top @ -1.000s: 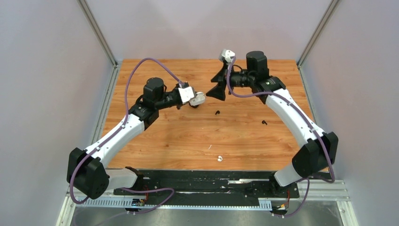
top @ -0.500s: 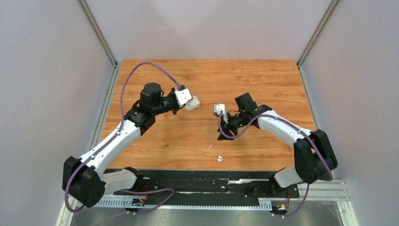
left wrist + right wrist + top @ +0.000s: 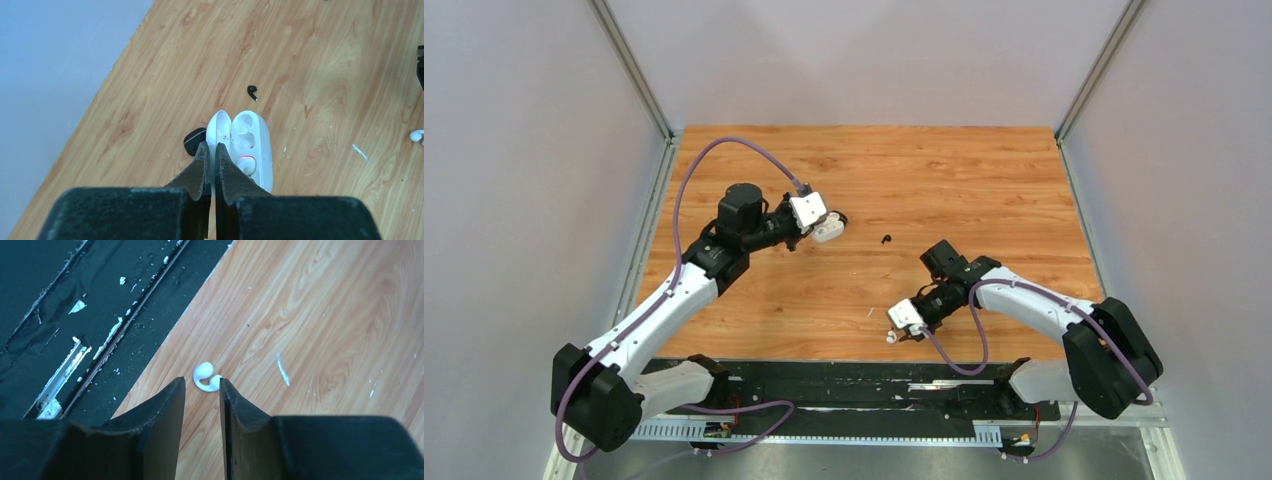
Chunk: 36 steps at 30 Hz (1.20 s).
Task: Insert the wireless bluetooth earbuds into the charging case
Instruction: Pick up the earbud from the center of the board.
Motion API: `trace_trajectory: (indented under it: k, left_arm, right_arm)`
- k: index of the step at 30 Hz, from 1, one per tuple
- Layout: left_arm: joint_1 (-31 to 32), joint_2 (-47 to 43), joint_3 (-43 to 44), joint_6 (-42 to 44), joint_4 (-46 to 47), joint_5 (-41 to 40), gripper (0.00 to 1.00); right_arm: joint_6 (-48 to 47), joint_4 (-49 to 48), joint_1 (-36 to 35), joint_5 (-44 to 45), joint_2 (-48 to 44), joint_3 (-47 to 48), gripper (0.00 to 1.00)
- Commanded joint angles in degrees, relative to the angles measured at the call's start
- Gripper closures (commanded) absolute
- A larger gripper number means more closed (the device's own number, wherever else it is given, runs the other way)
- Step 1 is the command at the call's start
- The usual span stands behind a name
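A white charging case [image 3: 251,142] hangs open above the table, and my left gripper [image 3: 210,145] is shut on its lid. One white bud [image 3: 246,164] sits in a socket of the case. From above, this case [image 3: 829,231] is held at the table's middle left. A loose white earbud [image 3: 206,376] lies near the table's front edge. My right gripper [image 3: 201,382] hovers just behind it, open with a narrow gap and nothing between its fingers. The same earbud [image 3: 890,337] shows beside the right gripper [image 3: 897,331] in the top view. A black earbud [image 3: 886,239] lies mid-table.
A black case [image 3: 194,141] lies on the wood under the held white one. The black earbud [image 3: 252,92] lies just beyond it. A black base strip [image 3: 75,315] borders the table's near edge, close to the right gripper. Grey walls enclose the table.
My right arm swung from the far middle of the table down to the front edge over the white earbud, its jaws narrowing. The left arm drew the case slightly left.
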<state>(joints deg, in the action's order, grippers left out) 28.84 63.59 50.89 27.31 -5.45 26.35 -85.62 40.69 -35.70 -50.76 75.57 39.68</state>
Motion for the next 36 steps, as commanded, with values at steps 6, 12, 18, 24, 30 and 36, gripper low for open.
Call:
trace_trajectory:
  k: [6, 12, 18, 24, 30, 36]
  left_arm:
    - [0.1, -1.4, -1.2, -1.6, 2.7, -0.5, 1.00]
    - [0.2, -1.5, -1.6, -2.0, 3.4, -0.8, 1.00]
    - [0.2, -2.3, -2.4, -2.1, 3.6, -1.2, 1.00]
    - [0.2, -2.3, -2.9, -2.2, 3.8, -1.6, 1.00]
    - [0.2, -2.0, -3.1, -2.3, 4.4, -1.7, 1.00]
    - [0.1, -1.9, -3.0, -2.3, 4.8, -1.9, 1.00]
  right_arm:
    - [-14.9, 3.9, -2.1, -4.6, 3.1, 1.0, 0.72]
    - [-14.7, 3.6, -2.8, -2.8, 7.2, 2.7, 0.74]
    - [-12.7, 3.4, -2.8, -1.7, 10.2, 4.5, 0.75]
    - [-13.4, 3.5, -2.7, -0.7, 11.4, 4.9, 0.74]
    - [-13.9, 4.0, -2.8, 0.0, 10.9, 5.0, 0.74]
    - [-14.7, 4.2, -2.8, 0.0, 11.8, 5.4, 0.74]
